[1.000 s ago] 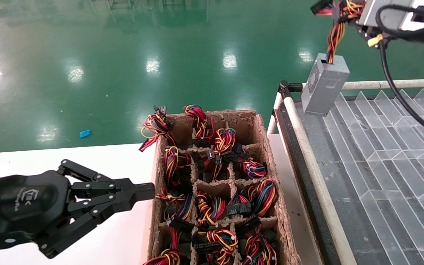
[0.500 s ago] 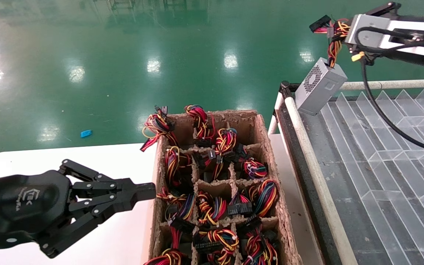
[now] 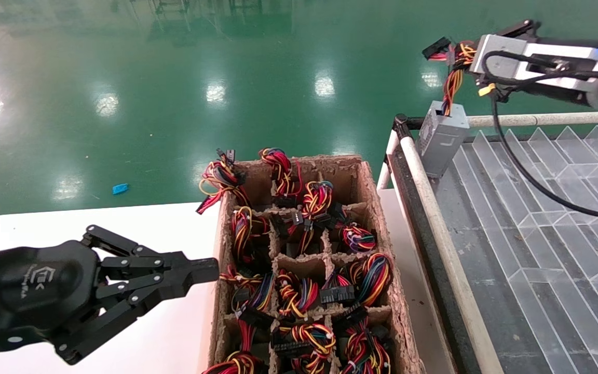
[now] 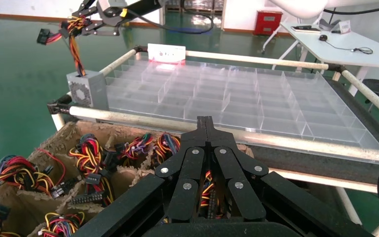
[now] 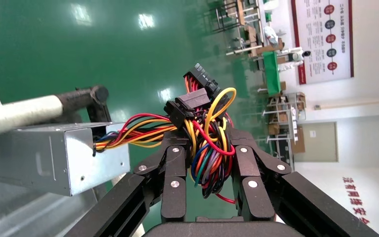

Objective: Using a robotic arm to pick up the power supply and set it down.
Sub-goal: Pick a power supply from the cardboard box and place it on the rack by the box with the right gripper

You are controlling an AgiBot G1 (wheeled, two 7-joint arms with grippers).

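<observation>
— What is held in the right claw, at the upper right of the head view?

— A bundle of red, yellow and orange wires is pinched between its fingers, which are closed about it. The power supply is hung from those wires just beside the far left corner of the clear divider tray, at the white rail; whether it is touching yet cannot be told.

— How is it likely to handle?

— The metal box is judged stiff and fairly heavy, the wires soft, so some swing is to be expected. A grip on the wires close to the box would be steadier.

— And its direction?

— Its long axis is seen near upright, the wire end turned up and the grille facing left.

— The left claw?

— It is parked at lower left beside the brown crate of wire bundles, fingers shut on nothing.
</observation>
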